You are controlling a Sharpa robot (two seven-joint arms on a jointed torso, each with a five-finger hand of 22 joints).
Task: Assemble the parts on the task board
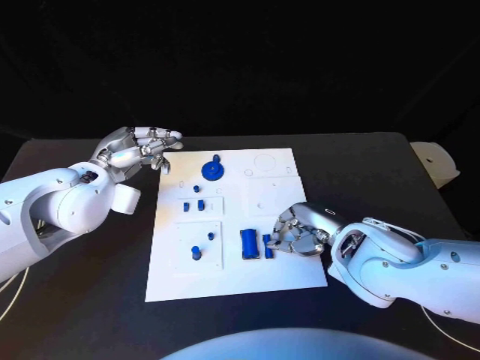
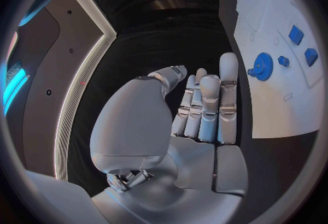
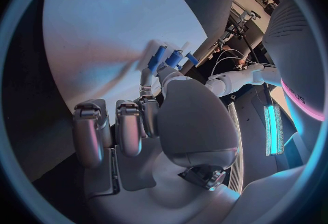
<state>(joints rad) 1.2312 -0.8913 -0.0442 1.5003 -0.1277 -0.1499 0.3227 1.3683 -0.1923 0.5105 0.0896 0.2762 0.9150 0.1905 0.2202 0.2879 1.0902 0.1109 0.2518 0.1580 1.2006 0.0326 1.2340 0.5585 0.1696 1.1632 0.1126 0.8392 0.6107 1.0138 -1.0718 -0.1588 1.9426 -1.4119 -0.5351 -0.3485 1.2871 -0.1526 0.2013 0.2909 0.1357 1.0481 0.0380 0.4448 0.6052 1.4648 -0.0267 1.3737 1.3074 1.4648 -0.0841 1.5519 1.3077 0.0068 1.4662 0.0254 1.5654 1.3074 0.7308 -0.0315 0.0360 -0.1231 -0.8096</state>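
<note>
Right hand, high above the task board, hovers closed and empty near a small blue part beside the upright block; likely light, stiff, slippery, best taken by its sides; left hand hovers with fingers curled, empty.

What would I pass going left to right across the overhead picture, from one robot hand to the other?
Left robot hand → blue gear near the white board's far edge → long blue block → right robot hand.
</note>
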